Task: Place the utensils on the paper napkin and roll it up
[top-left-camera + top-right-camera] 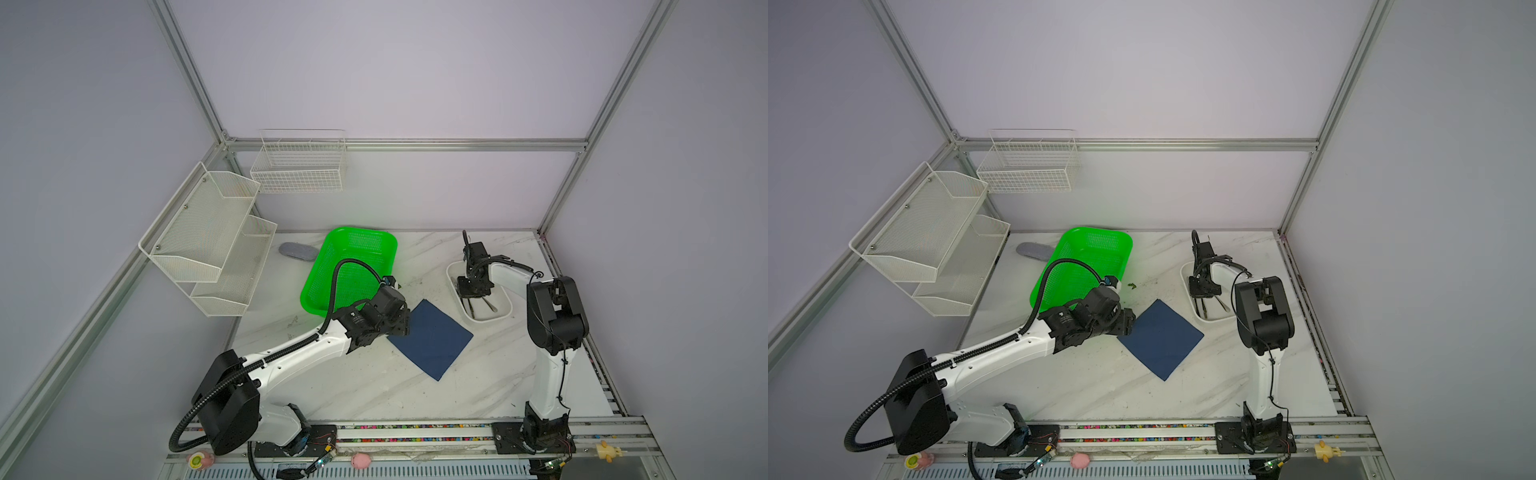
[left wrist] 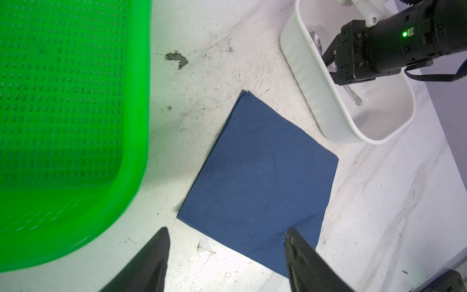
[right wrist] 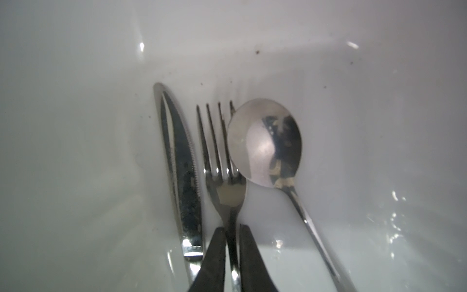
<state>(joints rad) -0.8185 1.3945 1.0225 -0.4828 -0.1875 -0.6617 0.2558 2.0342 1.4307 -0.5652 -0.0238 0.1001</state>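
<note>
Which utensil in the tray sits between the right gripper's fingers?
The fork, the middle one: its neck runs between the fingertips of the right gripper. The knife and spoon lie outside them, one on each side.

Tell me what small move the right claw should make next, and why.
Probably finish closing before lifting: the right claw straddles the handle of the fork in the white tray, its fingers hugging both sides, and the paper napkin lies bare.
</note>
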